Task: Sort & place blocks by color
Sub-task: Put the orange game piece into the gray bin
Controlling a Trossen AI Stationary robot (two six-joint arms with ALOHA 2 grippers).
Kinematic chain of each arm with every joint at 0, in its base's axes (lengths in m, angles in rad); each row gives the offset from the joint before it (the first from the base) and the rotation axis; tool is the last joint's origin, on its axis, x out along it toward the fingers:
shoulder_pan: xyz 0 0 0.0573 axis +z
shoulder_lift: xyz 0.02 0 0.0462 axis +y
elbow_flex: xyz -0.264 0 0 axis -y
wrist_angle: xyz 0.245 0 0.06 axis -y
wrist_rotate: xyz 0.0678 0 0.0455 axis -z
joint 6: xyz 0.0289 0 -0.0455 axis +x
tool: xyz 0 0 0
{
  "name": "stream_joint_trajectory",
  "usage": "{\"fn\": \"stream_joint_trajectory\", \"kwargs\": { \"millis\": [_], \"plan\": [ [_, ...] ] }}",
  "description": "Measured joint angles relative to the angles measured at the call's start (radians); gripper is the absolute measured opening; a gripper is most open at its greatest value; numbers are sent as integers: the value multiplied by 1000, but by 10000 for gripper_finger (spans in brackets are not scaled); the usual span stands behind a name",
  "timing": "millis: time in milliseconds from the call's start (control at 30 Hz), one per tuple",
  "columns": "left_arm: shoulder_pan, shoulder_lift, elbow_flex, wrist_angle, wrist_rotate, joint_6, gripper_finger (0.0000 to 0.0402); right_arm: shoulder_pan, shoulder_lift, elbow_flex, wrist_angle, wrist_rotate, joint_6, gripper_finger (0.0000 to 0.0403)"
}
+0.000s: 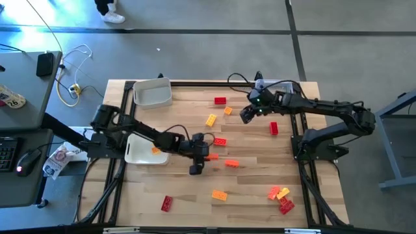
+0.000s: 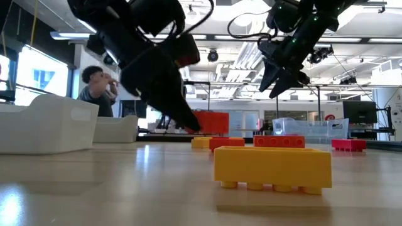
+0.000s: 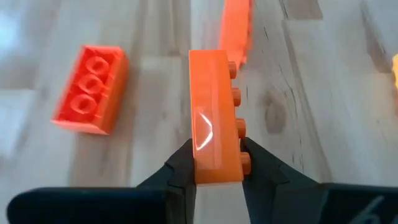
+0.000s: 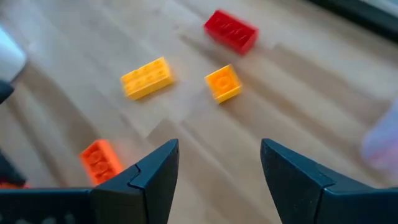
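Observation:
Toward the middle of the table, my left gripper (image 1: 203, 158) (image 3: 214, 163) is shut on an orange block (image 1: 212, 156) (image 3: 212, 112). Two more orange blocks (image 3: 90, 90) (image 3: 235, 28) lie flat on the wood beyond it. My right gripper (image 1: 246, 115) (image 4: 219, 165) hangs open above the far middle of the table with nothing between its fingers. Below it lie a yellow block (image 4: 147, 78), a small yellow-orange block (image 4: 222, 83), a red block (image 4: 231, 30) and an orange block (image 4: 99, 160). Other blocks (image 1: 281, 198) are scattered over the table. My left gripper pinches the orange block's near end (image 3: 211, 171) between its two fingers. One finger is on the studded face and the other on the underside. The fingers slant down and lie along the block, which juts out ahead of them on its edge. Whether its far end clears the table I cannot tell.
One white tray (image 1: 153, 92) stands at the far left corner and another (image 1: 140, 151) lies under my left arm. Red blocks (image 1: 220, 101) (image 1: 273, 129) (image 1: 167, 203) and a yellow-orange one (image 1: 219, 194) lie on the wood. A person shows in the room beyond the table.

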Motion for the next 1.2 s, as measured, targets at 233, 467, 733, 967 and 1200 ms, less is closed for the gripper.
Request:
{"fn": "stream_joint_trajectory", "kwargs": {
  "millis": [233,467,733,967,1200],
  "plan": [
    [67,-112,0,-105,-11,52,73,38,0,0,-112,-104,84,213],
    [144,-255,0,-293,-114,72,72,74,0,0,-297,-121,156,213],
    [259,-393,1,-503,-267,59,70,125,0,0,-432,-80,248,213],
    [375,-462,1,-631,-338,2,71,182,0,0,-543,-39,360,213],
    [514,-477,0,-738,-403,-37,71,233,0,0,-623,6,450,213]
  ]
}}
